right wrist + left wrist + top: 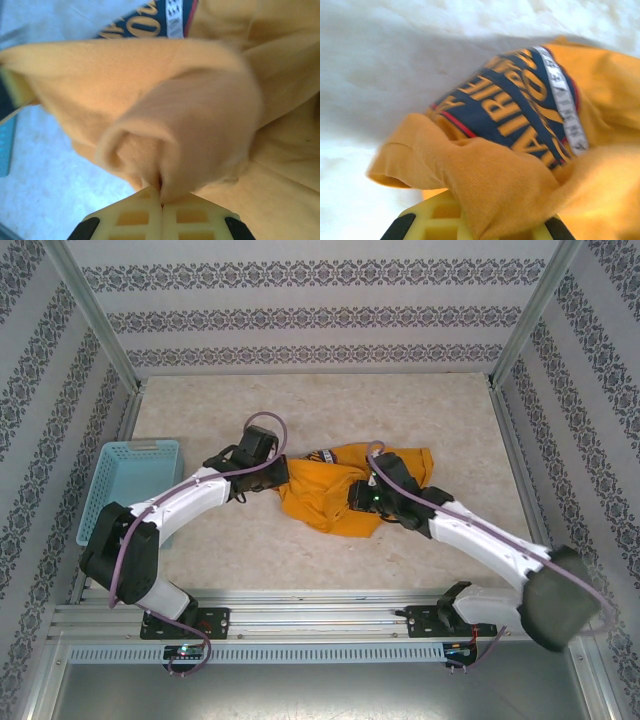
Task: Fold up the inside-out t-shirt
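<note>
We judge the folding as barely begun. The inside-out t-shirt (322,508) lies in a crumpled heap around the middle of the table (420,410), well apart from every edge. No sleeve, hem or side is laid out straight, and no clean fold shows anywhere. A dark round emblem (512,107) with golden yellow lettering peeks out at the far side of the heap. A white lettered tape (565,107) crosses it, and plain orange cloth bunches over its lower part. We cannot tell from this tangle which face of the shirt is outward overall.

The left gripper (278,478) sits at the heap's left side. In the left wrist view, a thick roll of orange cloth comes out from between its yellow fingers (432,222), so we read it as clamped on the shirt. The right gripper (161,200) is at the heap's right-hand part. Its two fingers are pressed together with a puckered lobe of the same cloth pinched between them.

What seems left is nearly everything: spreading the shirt flat on the table, squaring the sleeves and sides, then making the folds themselves.

A light blue slatted basket (120,455) stands at the table's left edge, about halfway along it, and is apart from the shirt. The part of its inside that we can see holds nothing; the left arm covers its near end.
</note>
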